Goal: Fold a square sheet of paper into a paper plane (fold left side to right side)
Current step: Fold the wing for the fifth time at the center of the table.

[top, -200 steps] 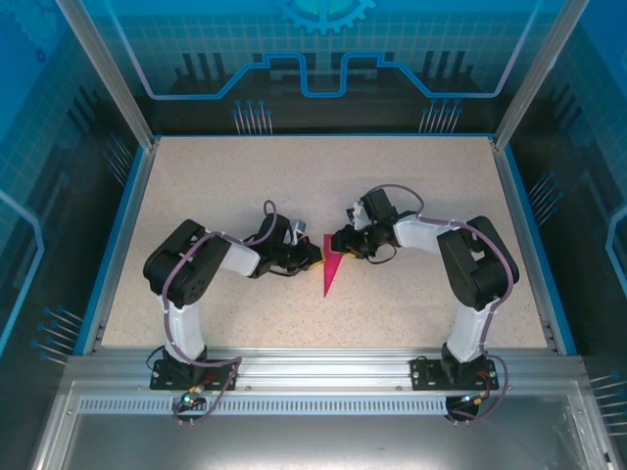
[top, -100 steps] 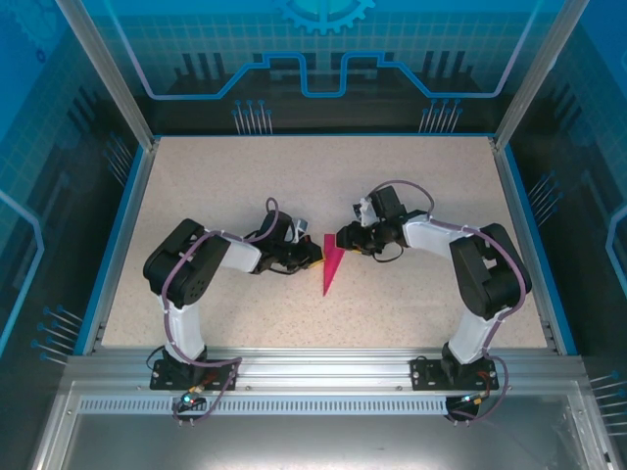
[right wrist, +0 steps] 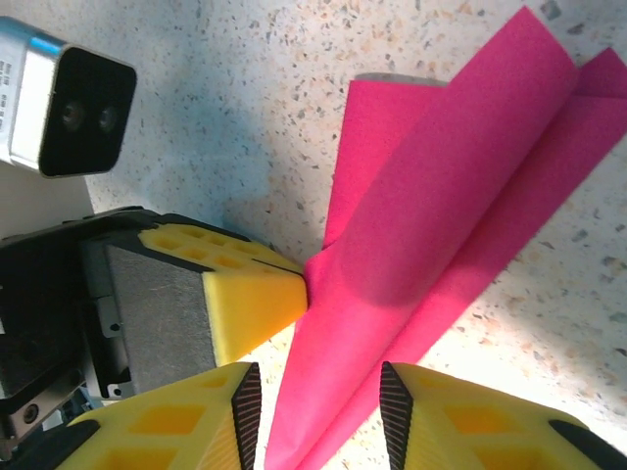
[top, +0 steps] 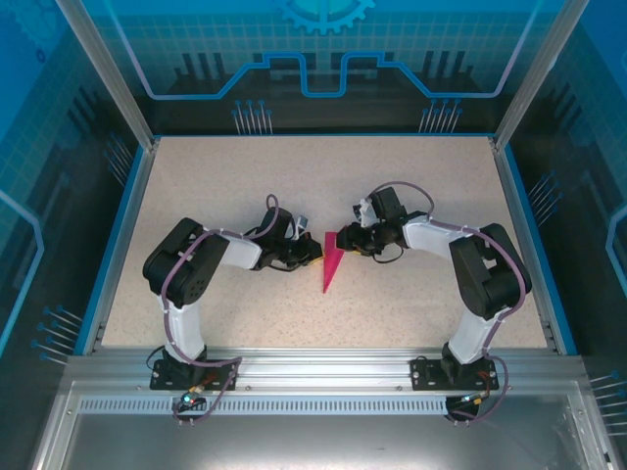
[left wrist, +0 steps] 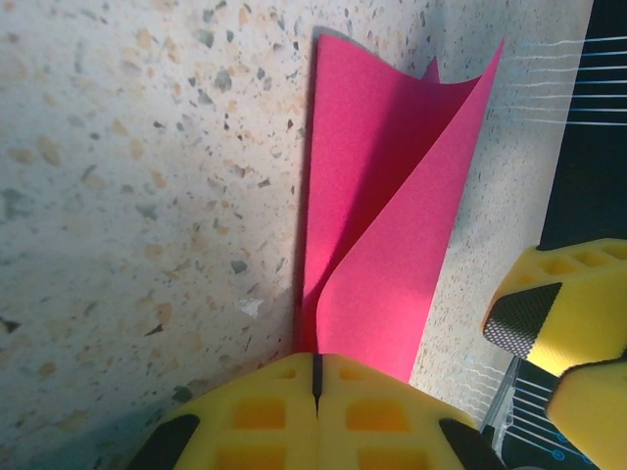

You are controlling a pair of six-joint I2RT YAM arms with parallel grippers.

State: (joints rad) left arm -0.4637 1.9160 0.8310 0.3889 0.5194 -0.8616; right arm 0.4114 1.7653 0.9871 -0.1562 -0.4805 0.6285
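**Operator:** So, where does your left gripper [top: 312,252] stand?

**Observer:** Just left of the table's middle, with its arm bent low over the speckled table [top: 216,186]. From above you get little more than a dark cluster beside the pink. Your left wrist view tells more. The yellow fingers [left wrist: 265,421] are clenched together with a thin seam between them, and their tips press against the paper plane [left wrist: 372,245]. You cannot tell whether a sliver of paper is caught in that seam.

**Operator:** And the plane itself?

**Observer:** It lies on the table between your two grippers. Overhead it reads as a flat, narrow dart with its point toward the arm bases. Your left wrist view shows one layer curling up off the layer beneath and throwing a shadow on it. Your right wrist view shows the layers fanned apart at the end away from the camera.

**Operator:** Your right gripper [top: 341,240]?

**Observer:** It sits just right of the plane's wider half. Overhead you cannot judge the jaws. Its own camera shows the fingers [right wrist: 167,431] parted, with the plane running through the gap. One black pad looks to touch the paper's edge and the other stands a little off, so nothing is squeezed. That view also catches the left gripper's yellow fingertip meeting the plane's edge, with a grey camera housing [right wrist: 69,108] behind it.
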